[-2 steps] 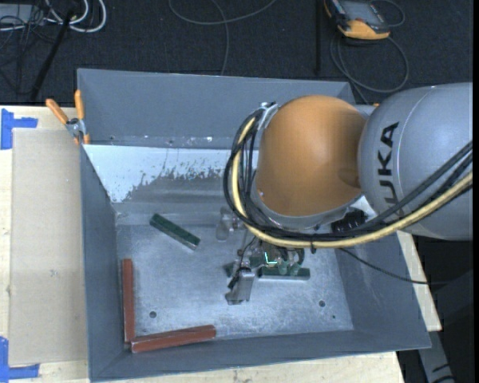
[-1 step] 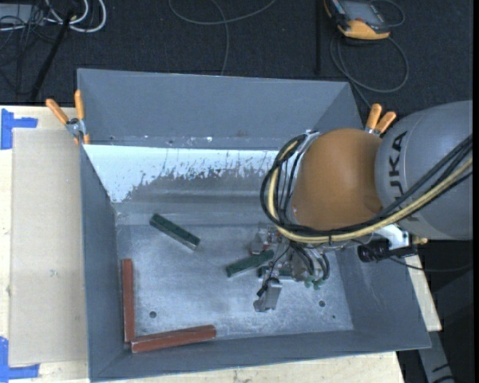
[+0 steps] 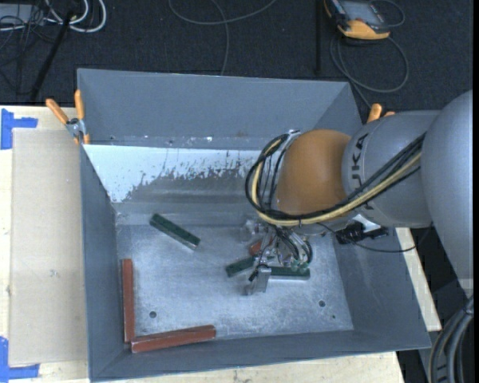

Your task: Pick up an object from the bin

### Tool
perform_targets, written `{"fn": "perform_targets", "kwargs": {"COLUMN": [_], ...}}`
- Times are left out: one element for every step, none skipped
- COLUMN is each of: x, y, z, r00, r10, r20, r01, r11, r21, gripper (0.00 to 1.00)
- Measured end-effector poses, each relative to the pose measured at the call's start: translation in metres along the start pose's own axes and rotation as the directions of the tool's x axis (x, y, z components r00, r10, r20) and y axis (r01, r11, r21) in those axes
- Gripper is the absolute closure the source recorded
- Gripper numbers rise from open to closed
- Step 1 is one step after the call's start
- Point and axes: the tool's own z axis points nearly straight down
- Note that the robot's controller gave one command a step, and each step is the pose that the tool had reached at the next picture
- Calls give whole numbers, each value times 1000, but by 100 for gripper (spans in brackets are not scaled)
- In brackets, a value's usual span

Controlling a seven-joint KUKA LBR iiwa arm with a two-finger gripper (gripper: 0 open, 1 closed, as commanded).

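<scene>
Pincer [image 3: 262, 271] down on the green bars [image 3: 241, 266], right of the bin's middle.
The bars lie on the bin [image 3: 184, 309] floor, nothing visibly lifted, so the pick looks not yet done (pincer open or closed: I cannot tell). A lone green bar [image 3: 175, 231] and two brown bars [image 3: 127, 298] lie well apart, to the left.

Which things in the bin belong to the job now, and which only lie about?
In the job:
- the tool, low, right of the middle
- green pieces directly at it

Lying about:
- dark green bar, back left
- left red-brown bar, at the left side
- front red-brown bar, at the front
</scene>
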Motion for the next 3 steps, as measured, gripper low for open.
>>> {"fn": "perform_targets", "kwargs": {"x": [1,-9,8], "y": [1,16,32], "z": [-4,-112,-200], "r00": [1000,945,997], "r10": [3,-327,-72], "r20": [0,7,6], "r01": [-3,327,72], "r11": [1000,945,997], "r21": [-2,0,-2], "gripper": [100,100,100]}}
